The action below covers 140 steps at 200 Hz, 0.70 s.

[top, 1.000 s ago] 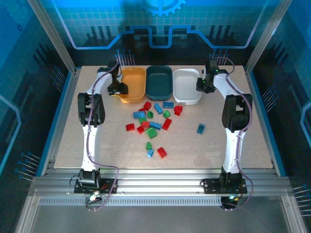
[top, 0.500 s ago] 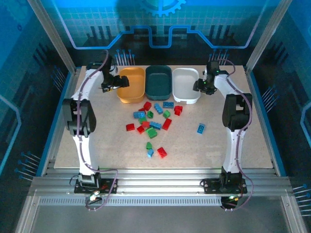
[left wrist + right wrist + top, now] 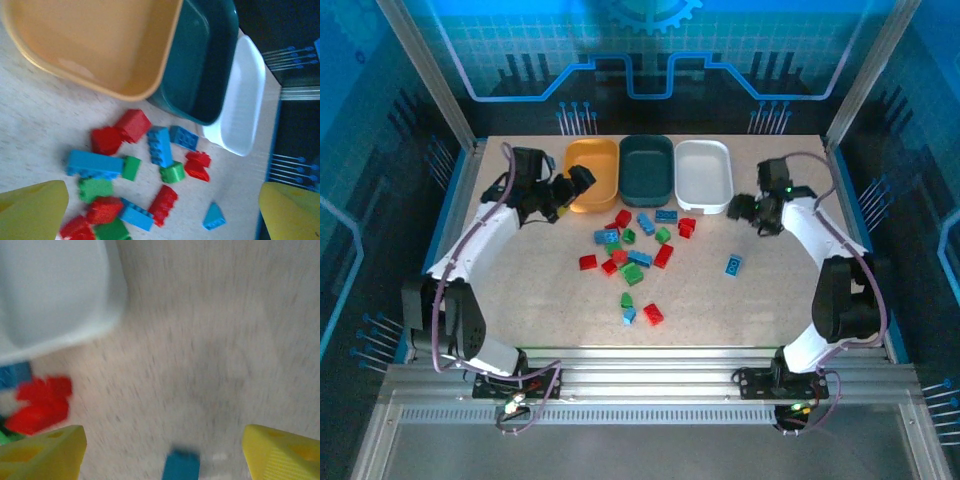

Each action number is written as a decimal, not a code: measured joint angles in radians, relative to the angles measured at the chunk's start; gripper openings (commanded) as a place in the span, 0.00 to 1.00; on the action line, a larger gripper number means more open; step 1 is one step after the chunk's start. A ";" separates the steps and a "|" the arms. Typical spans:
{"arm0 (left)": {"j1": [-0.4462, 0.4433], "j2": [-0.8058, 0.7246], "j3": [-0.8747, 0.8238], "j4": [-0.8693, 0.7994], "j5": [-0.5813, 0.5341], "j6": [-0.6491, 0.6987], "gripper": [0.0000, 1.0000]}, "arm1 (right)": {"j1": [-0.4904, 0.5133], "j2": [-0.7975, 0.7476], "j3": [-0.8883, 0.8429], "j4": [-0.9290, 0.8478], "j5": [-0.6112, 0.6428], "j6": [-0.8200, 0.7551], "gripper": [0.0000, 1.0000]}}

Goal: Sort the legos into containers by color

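Seen from above, three shallow tubs stand side by side in a row at the far edge of a speckled table (image 3: pixel 520 300). An orange-yellow tub (image 3: pixel 592 165) is on the left, a dark teal tub (image 3: pixel 648 170) in the middle and a white tub (image 3: pixel 704 172) on the right. Each has its long axis running away from the arms. The legos (image 3: pixel 635 250), red, green and blue bricks, lie loose on the table in front of the tubs, most in a scattered cluster before the teal tub. A long blue brick (image 3: pixel 666 215) lies crosswise just before the meeting of the teal and white tubs. A long red brick (image 3: pixel 663 256) slants from near-left to far-right. A lone blue brick (image 3: pixel 733 265) sits apart to the right, its long axis roughly near-to-far. Nearer the arms lie a green brick (image 3: pixel 627 299), a small blue brick (image 3: pixel 629 316) and a red brick (image 3: pixel 653 314). The left gripper (image 3: pixel 572 185) hovers at the near left corner of the orange-yellow tub, aimed toward the cluster. Its wrist camera shows yellow fingers (image 3: pixel 30 207) spread wide with nothing between them. The right gripper (image 3: pixel 738 208) hangs just right of the white tub's near corner. Its yellow fingers (image 3: pixel 40 455) are likewise parted and empty above bare table, in a blurred wrist view.
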 measured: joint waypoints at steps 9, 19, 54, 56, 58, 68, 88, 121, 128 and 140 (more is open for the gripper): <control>-0.013 0.002 -0.022 0.027 0.014 -0.038 0.99 | 0.021 0.001 -0.047 -0.002 0.000 0.003 0.83; -0.018 0.004 -0.040 0.046 0.033 -0.069 0.99 | 0.042 0.001 -0.086 -0.006 0.001 0.003 0.83; -0.017 0.010 -0.061 0.100 0.063 -0.117 0.99 | 0.103 0.000 -0.145 -0.010 0.029 0.015 0.79; -0.017 0.010 -0.065 0.107 0.066 -0.119 0.99 | 0.105 0.000 -0.147 -0.010 0.031 0.018 0.78; -0.017 0.010 -0.067 0.110 0.067 -0.120 0.99 | 0.105 0.000 -0.149 -0.010 0.035 0.020 0.77; -0.017 0.009 -0.092 0.134 0.077 -0.136 0.99 | 0.108 0.000 -0.156 -0.013 0.051 0.032 0.73; -0.017 0.009 -0.132 0.146 0.093 -0.154 0.99 | 0.126 0.000 -0.158 -0.024 0.104 0.055 0.68; -0.017 0.003 -0.136 0.148 0.103 -0.167 0.99 | 0.180 0.026 -0.157 -0.041 0.144 0.074 0.64; -0.017 -0.001 -0.136 0.148 0.105 -0.167 0.99 | 0.188 0.034 -0.157 -0.042 0.151 0.079 0.63; -0.017 -0.006 -0.136 0.148 0.108 -0.167 0.99 | 0.198 0.048 -0.157 -0.042 0.158 0.085 0.60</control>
